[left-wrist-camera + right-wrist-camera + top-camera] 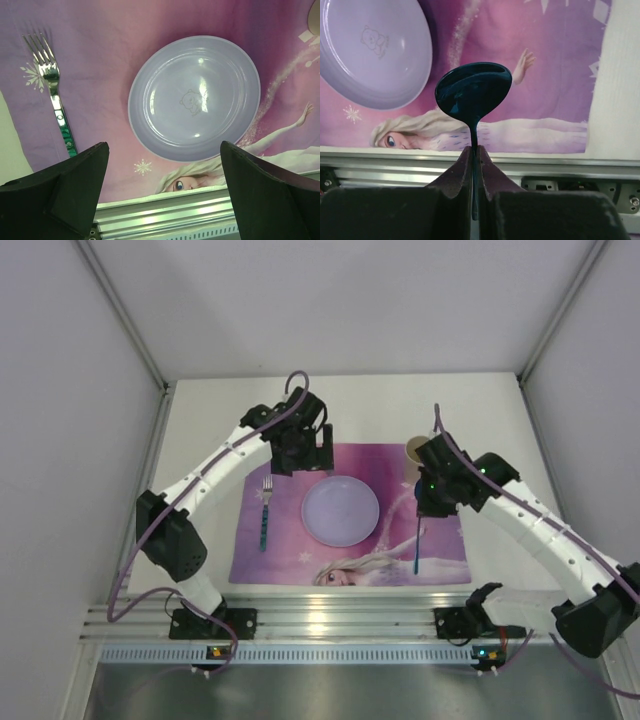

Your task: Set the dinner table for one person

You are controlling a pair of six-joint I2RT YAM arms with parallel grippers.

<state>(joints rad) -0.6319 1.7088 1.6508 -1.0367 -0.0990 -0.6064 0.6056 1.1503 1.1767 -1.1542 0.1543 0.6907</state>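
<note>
The matte white rectangular worktop (pixel 380 405) spans the top view, its aluminium rail (pixel 320 615) at 6 o'clock, and carries a purple-pink rectangular cartoon placemat (pixel 290 555). A round lilac plastic plate (pixel 341 510) sits mid-mat, a silver metal fork with teal handle (pixel 265 510) at its 9 o'clock. The left pincer (pixel 162 147) hangs spread wide at the plate's 11 o'clock. The right pincer (pixel 475 149), at 3 o'clock, is pinching the handle of a dark blue spoon (pixel 473 92)

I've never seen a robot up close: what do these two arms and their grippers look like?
The left arm and right arm have white links, black joints and a thin purple cable each. The left gripper and right gripper end in two thick dark wedge-shaped fingers.
</note>
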